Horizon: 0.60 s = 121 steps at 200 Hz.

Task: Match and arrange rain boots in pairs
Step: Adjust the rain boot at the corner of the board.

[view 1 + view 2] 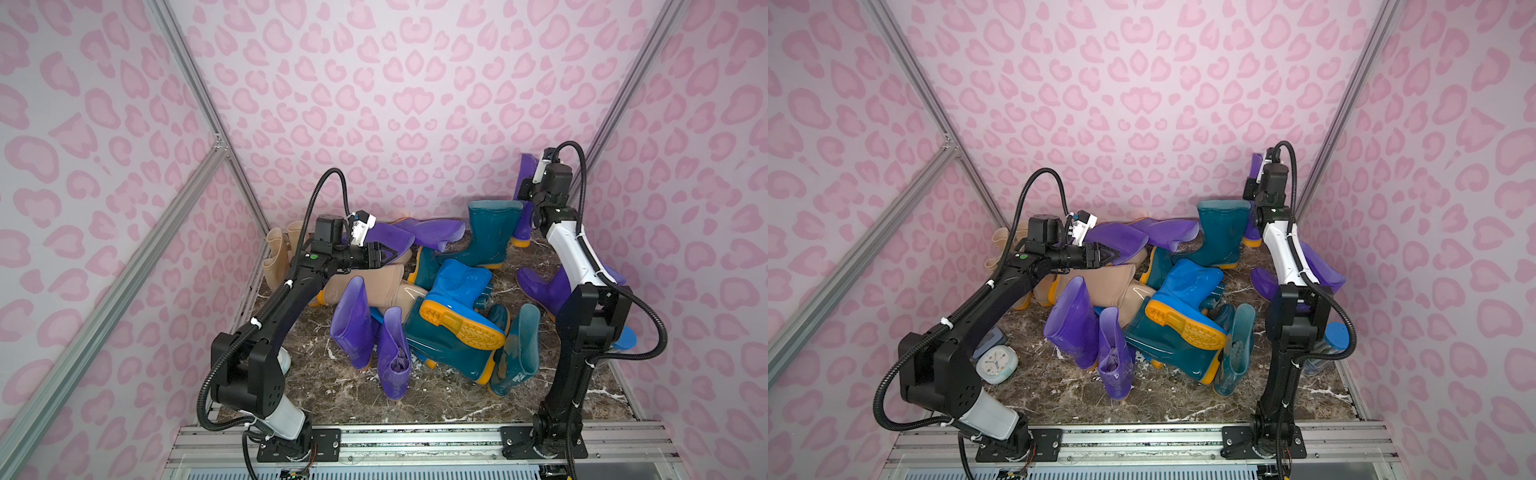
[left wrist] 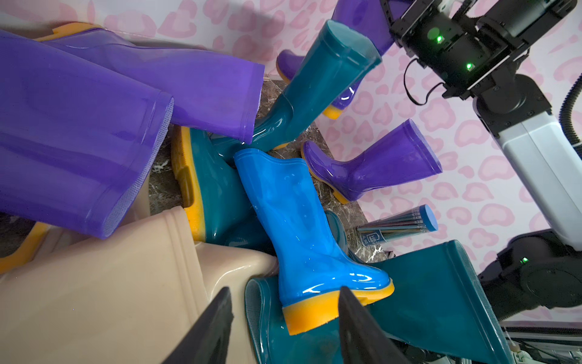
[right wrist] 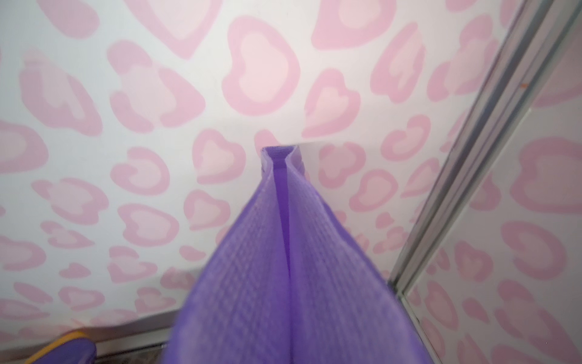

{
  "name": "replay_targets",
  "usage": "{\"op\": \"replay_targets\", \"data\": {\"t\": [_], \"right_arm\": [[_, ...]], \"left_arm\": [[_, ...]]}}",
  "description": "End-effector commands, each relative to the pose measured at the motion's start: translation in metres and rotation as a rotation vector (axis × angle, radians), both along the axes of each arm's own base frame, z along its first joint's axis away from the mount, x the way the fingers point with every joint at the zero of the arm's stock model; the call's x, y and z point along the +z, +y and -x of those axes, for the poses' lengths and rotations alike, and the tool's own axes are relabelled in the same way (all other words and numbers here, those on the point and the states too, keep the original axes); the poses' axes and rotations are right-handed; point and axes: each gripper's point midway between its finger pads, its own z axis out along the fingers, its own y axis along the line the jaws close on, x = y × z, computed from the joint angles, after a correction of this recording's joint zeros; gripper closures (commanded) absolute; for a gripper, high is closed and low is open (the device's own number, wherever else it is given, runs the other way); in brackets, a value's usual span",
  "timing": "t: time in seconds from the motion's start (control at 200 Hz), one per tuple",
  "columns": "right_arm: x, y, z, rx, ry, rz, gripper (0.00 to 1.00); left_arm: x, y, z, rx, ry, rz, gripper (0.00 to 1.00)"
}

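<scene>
Rain boots lie heaped on the marble table (image 1: 332,399): a bright blue boot (image 1: 453,286) (image 2: 293,205) on top of teal boots (image 1: 453,345), beige boots (image 1: 374,286), and purple boots (image 1: 353,324) tipped at the front. One teal boot (image 1: 490,232) stands upright at the back. My left gripper (image 1: 390,255) (image 2: 285,293) hovers open over the pile's left side, holding nothing. In the back right corner my right gripper (image 1: 525,193) is shut on the top of an upright purple boot (image 1: 524,216) (image 3: 283,252), squeezing its shaft flat. The shaft hides the fingers in the right wrist view.
A pale alarm clock (image 1: 996,363) sits at the front left under my left arm. A clear tube with a blue cap (image 1: 1333,336) stands behind my right arm's base. Two beige boots (image 1: 278,249) stand against the left wall. Patterned walls close in three sides.
</scene>
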Motion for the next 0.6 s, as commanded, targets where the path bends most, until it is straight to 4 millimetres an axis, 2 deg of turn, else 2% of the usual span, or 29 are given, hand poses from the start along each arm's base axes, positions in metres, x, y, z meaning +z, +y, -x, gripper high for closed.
{"op": "replay_targets", "data": {"t": [0.0,0.09,0.16,0.24,0.435,0.47,0.525,0.57,0.6], "right_arm": [[0.001,-0.011,-0.016,-0.048,-0.044,0.016,1.0],[-0.039,-0.016,-0.024,-0.052,0.01,-0.002,1.0],[-0.074,-0.008,-0.022,-0.011,0.068,-0.028,1.0],[-0.106,0.0,-0.007,0.001,0.086,-0.053,1.0],[-0.152,0.006,0.039,0.008,0.132,-0.152,0.99],[-0.154,0.005,0.046,0.005,0.146,-0.155,0.94],[-0.155,0.002,0.055,-0.013,0.158,-0.148,0.69],[-0.15,0.002,0.059,-0.009,0.158,-0.135,0.67],[-0.146,0.002,0.06,-0.009,0.159,-0.128,0.61]], "left_arm": [[0.003,0.0,-0.002,-0.007,-0.027,-0.008,0.44],[0.002,0.0,-0.002,-0.008,-0.024,-0.007,0.44],[0.003,-0.001,-0.001,-0.01,-0.026,-0.006,0.44],[0.003,0.0,-0.001,-0.007,-0.03,-0.008,0.44],[0.005,0.0,-0.001,-0.006,-0.034,-0.006,0.44],[0.006,0.001,-0.001,-0.003,-0.036,-0.007,0.44],[0.006,0.0,0.0,-0.004,-0.035,-0.004,0.44],[0.007,0.0,-0.001,-0.004,-0.034,0.0,0.44],[0.006,0.0,-0.001,-0.003,-0.03,0.002,0.44]]}}
